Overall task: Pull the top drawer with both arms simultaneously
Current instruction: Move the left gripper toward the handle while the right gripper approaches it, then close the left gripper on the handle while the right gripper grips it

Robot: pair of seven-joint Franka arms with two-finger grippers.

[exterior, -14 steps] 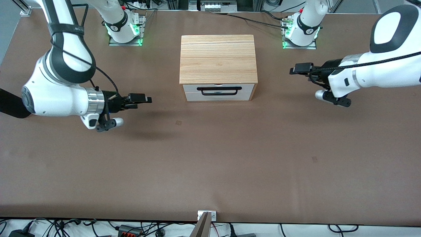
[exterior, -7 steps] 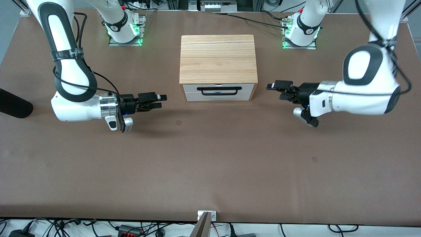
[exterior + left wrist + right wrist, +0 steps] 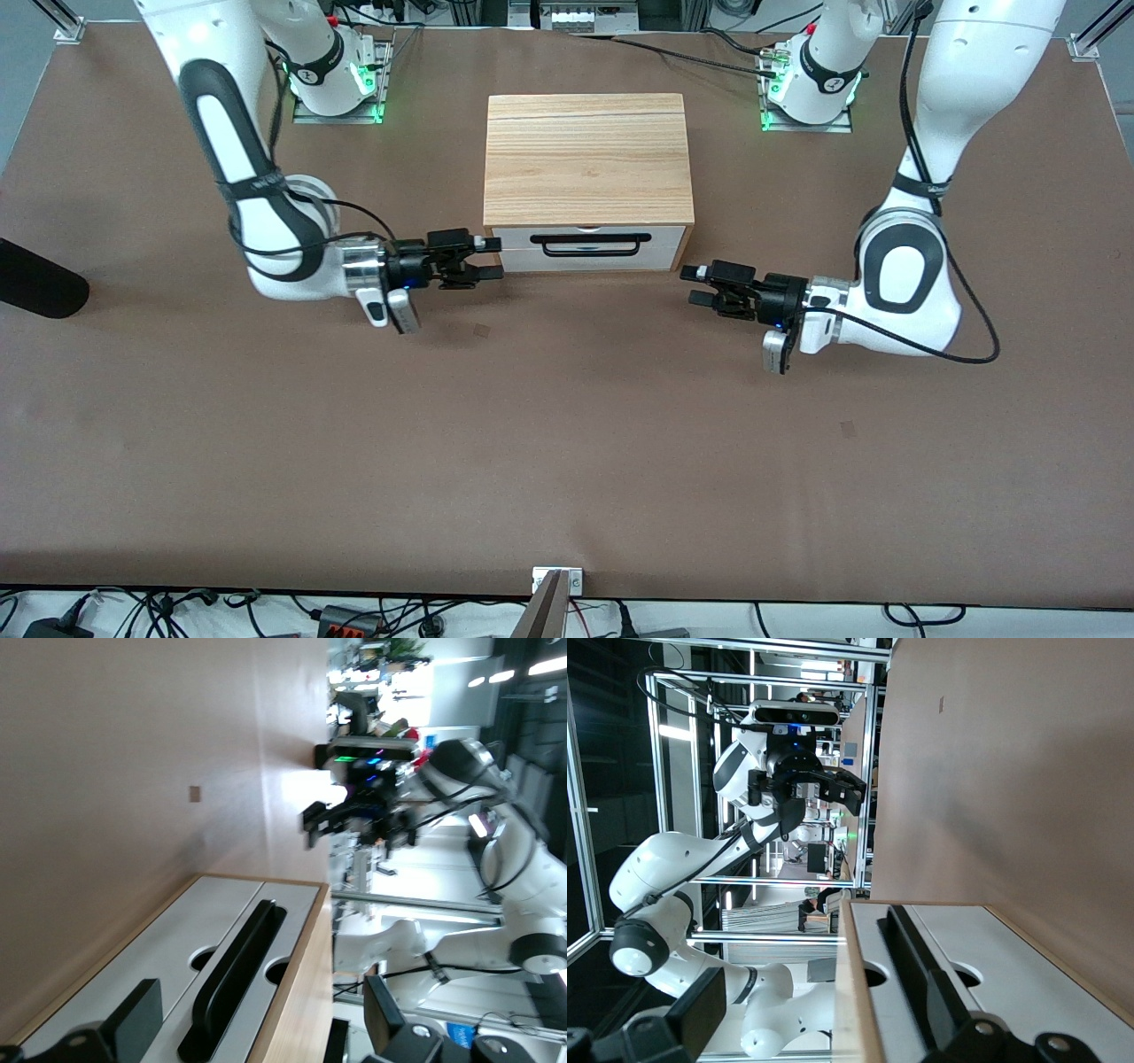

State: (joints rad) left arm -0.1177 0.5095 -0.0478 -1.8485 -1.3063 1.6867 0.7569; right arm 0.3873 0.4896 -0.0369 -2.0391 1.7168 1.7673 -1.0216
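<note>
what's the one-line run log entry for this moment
phase: approach | top drawer: closed, handle untouched | right gripper: open, at cabinet's front corner | left gripper: open, over table off the other corner

Brown table [image 3: 567,461]; wooden cabinet [image 3: 587,159] on it, mid-table.

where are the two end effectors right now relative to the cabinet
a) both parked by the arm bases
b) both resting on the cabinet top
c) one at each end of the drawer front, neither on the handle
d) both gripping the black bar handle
c: the right end effector and the left end effector flank the top drawer, and its black bar handle is ungrasped.
</note>
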